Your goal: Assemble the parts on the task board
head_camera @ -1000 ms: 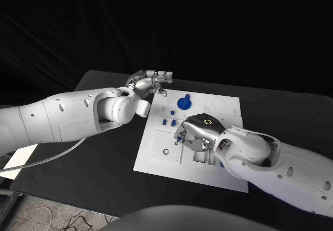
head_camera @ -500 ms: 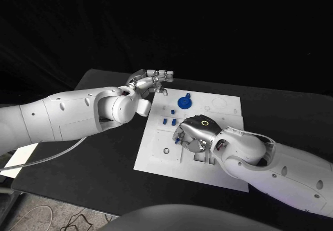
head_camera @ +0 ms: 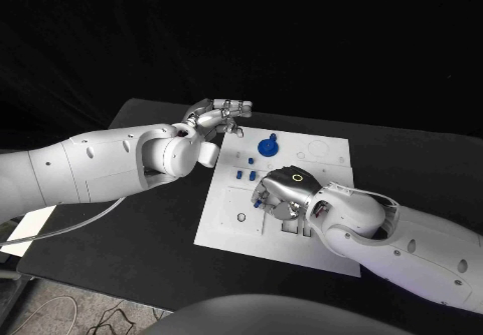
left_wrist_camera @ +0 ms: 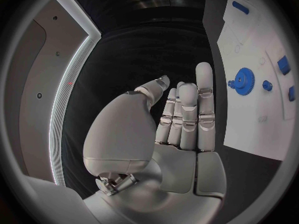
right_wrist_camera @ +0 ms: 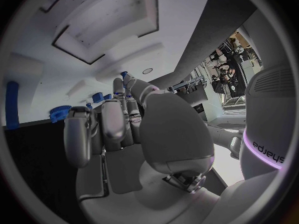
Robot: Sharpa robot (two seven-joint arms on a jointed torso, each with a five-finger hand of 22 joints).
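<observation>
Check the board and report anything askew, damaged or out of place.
Nothing stands out. The white task board lies flat on the black table, the blue toothed gear sits on it, and small blue parts lie beside the right hand. No damage shows.

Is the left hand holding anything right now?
No, the left hand is empty: its fingers are straight and nothing lies in its palm, beside the task board.

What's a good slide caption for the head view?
Right hand works over the white task board; left hand hovers beside it.
</observation>
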